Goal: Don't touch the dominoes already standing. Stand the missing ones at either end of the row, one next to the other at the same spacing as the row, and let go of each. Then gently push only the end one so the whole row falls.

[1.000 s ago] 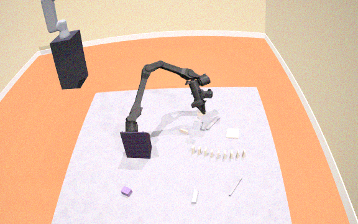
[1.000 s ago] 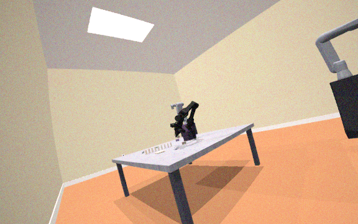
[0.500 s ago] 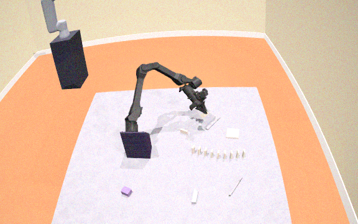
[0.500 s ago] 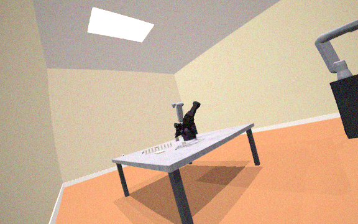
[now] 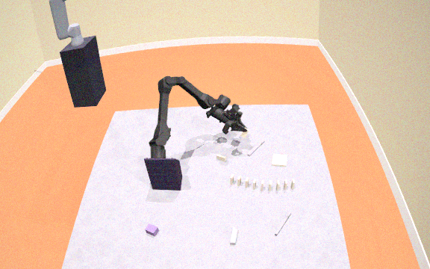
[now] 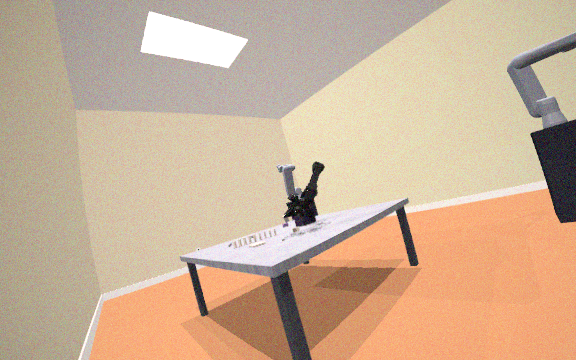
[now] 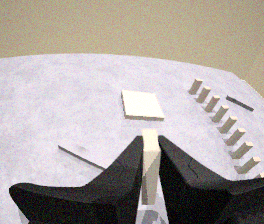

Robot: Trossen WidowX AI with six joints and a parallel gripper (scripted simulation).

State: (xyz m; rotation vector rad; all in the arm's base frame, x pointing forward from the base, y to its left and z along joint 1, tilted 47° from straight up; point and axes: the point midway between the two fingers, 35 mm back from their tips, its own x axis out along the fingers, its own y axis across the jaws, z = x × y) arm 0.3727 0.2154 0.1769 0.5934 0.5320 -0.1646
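Observation:
A row of several cream dominoes [image 5: 262, 186] [image 7: 220, 114] stands upright on the table, right of the arm's base in the top view. Another cream domino [image 5: 221, 158] lies flat between the arm's base and the row's left end, apart from the row. My gripper [image 5: 245, 131] [image 7: 149, 141] is shut on a cream domino [image 5: 244, 134] [image 7: 150, 162], held above the table's back part, well away from the row. In the wrist view the held domino points lengthwise between the black fingers. Its lower part is partly hidden by them.
A flat white square [image 5: 279, 160] [image 7: 142, 106] lies behind the row. One thin stick [image 5: 257, 148] [image 7: 81, 157] lies near the gripper, another [image 5: 284, 224] [image 7: 239, 103] in front of the row. A white block [image 5: 234, 236] and a purple block [image 5: 151, 229] lie near the front.

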